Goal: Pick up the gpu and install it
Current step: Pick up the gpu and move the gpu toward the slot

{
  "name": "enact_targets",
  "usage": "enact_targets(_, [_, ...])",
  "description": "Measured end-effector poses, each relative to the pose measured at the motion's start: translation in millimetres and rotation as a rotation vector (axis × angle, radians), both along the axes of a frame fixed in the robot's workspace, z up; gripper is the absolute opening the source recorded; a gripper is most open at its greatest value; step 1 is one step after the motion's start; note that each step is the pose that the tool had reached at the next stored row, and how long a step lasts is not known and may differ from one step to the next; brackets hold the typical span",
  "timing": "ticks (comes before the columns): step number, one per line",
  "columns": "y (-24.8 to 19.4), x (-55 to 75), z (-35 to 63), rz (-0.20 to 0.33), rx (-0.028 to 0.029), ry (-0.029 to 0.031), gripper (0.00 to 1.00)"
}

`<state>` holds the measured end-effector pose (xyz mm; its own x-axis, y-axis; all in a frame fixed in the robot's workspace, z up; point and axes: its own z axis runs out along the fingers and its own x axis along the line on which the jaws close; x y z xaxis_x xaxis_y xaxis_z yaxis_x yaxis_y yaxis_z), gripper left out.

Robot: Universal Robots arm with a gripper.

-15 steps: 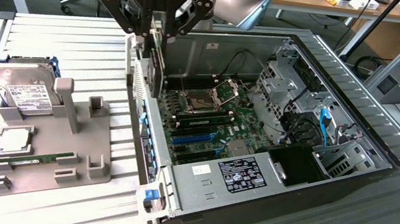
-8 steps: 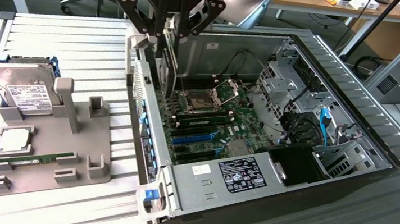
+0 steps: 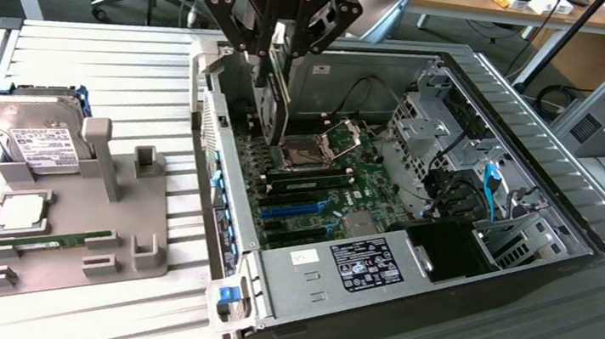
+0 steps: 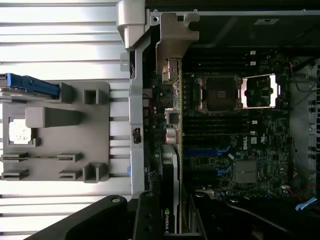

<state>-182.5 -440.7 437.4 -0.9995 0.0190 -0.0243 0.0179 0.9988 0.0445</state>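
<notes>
High in the middle of the exterior view, the black gripper point(image 3: 279, 43) grips the thin dark gpu card with a silver end point(image 3: 276, 102); it is best kept straight and level above the green board point(image 3: 375, 182).

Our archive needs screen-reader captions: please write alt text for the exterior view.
A robot gripper holds the gpu on edge over the motherboard inside an open computer case. On the exterior view's left, a grey holder carries a hard drive.

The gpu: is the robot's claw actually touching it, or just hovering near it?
Touching. The exterior view shows the gripper clamped on the top of the upright gpu, which hangs from it over the open computer case.
</notes>
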Motion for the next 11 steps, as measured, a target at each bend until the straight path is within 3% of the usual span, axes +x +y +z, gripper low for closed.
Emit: enact_targets(11, [0.2, 24.3, 0.0, 0.0, -0.0001, 0.0001, 0.27])
